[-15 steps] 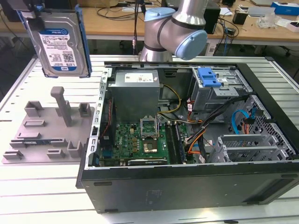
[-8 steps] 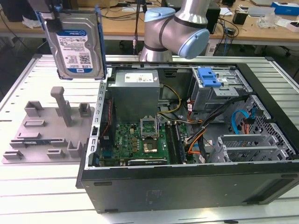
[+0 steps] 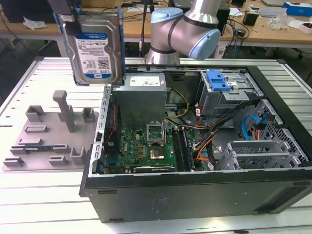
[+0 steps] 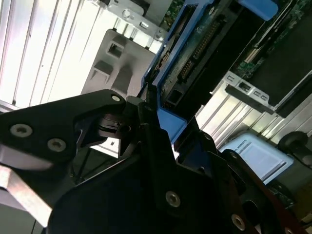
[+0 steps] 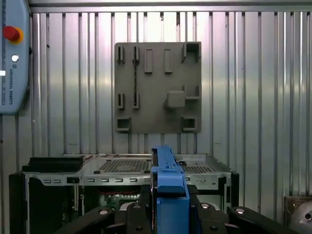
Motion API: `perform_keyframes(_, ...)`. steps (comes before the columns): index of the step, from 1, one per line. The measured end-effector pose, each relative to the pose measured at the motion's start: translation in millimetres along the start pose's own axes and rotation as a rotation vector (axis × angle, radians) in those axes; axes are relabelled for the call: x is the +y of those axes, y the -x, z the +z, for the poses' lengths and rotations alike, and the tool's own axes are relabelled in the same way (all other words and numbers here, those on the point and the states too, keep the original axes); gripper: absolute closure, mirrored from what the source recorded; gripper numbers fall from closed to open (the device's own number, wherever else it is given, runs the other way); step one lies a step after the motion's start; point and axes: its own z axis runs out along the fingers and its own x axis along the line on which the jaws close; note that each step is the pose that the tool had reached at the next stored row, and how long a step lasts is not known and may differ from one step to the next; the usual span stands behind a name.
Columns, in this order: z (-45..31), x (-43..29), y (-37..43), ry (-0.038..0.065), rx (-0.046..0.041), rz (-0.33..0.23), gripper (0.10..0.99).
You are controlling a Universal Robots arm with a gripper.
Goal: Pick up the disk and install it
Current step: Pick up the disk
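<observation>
Universal Robots arm (image 3: 185,29) at the bench's (image 3: 39,204) far edge, behind the open computer case (image 3: 195,190). Its grey-and-blue joints are bent toward the exterior view's left, and the wrist is raised to the top of that view.

The claw (image 3: 73,24) is clenched on the disk (image 3: 95,46), one black finger on the labelled face near the upper end. In the first wrist view the claw (image 5: 168,214) grips the disk's blue carrier edge (image 5: 168,195) from both sides.

The disk hangs upright and slightly tilted, clear of everything. It is in the air above the strip of bench between the grey fixture tray (image 3: 48,141) and the case's near wall.

The tray lies flat toward the bench edge at the exterior view's left. The case lies on its side, with the motherboard (image 3: 146,148) and the blue latch (image 3: 217,80) exposed.

In the second wrist view the disk's connector end (image 4: 195,58) faces up toward the camera.
</observation>
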Motion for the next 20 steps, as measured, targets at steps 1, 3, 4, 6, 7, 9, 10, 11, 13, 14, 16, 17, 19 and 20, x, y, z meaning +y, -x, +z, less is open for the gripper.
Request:
perform_keyframes(1, -0.5, -6.2, -2.2, 0.000, 0.0001, 0.000, 0.718)
perform_keyframes(3, -1.0, -16.2, -5.7, 0.000, 0.0000, 0.000, 0.718)
perform_keyframes(4, -1.4, -24.1, -8.4, 0.000, 0.0000, 0.000, 0.718)
perform_keyframes(6, -1.7, -34.0, -12.0, 0.000, 0.0001, 0.000, 0.718)
perform_keyframes(7, -1.7, -42.7, -15.2, 0.000, -0.0001, 0.000, 0.718)
perform_keyframes(9, -1.9, -51.3, -18.3, 0.000, 0.0001, 0.000, 0.718)
perform_keyframes(10, -1.8, -57.6, -20.7, 0.000, -0.0001, 0.000, 0.718)
perform_keyframes(11, -1.8, -62.8, -23.2, 0.000, -0.0001, 0.000, 0.718)
perform_keyframes(13, -1.8, -72.3, -28.3, 0.000, 0.0000, 0.000, 0.718)
perform_keyframes(14, -1.7, -76.1, -30.3, 0.000, 0.0000, 0.000, 0.718)
perform_keyframes(16, -1.7, -85.1, -34.9, 0.001, 0.0000, 0.000, 0.718)
perform_keyframes(17, -1.7, -92.3, -38.6, 0.001, 0.0000, 0.000, 0.718)
perform_keyframes(19, -1.6, -101.2, -43.3, 0.001, 0.0000, 0.000, 0.718)
perform_keyframes(20, -1.6, -111.4, -48.7, 0.001, 0.0000, 0.000, 0.718)
